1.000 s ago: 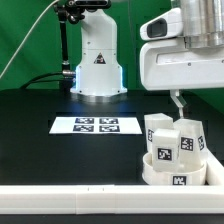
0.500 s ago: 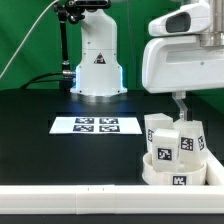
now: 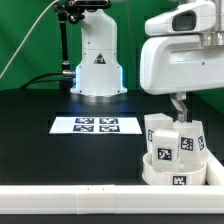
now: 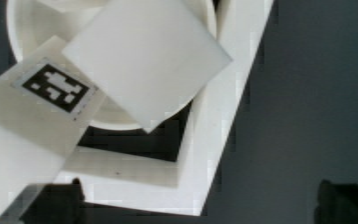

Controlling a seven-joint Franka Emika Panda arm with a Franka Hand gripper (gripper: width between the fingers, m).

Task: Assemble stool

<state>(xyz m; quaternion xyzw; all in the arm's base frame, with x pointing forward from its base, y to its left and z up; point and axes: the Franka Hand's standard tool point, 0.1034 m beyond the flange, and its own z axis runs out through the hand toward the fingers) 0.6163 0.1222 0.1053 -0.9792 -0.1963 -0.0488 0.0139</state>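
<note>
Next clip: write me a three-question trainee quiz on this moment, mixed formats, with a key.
1. True or false: the gripper is clamped on a leg.
2. Where do the legs stand? A) on the marker board B) in the round seat C) on the arm's base
3. Fill in: in the exterior view, the stool parts sit toward the view's ____ side, just behind the long white rail.

Key
1. False: it hangs open just above the legs, holding nothing.
2. B: they lean together inside the seat's rim.
3. right
</note>
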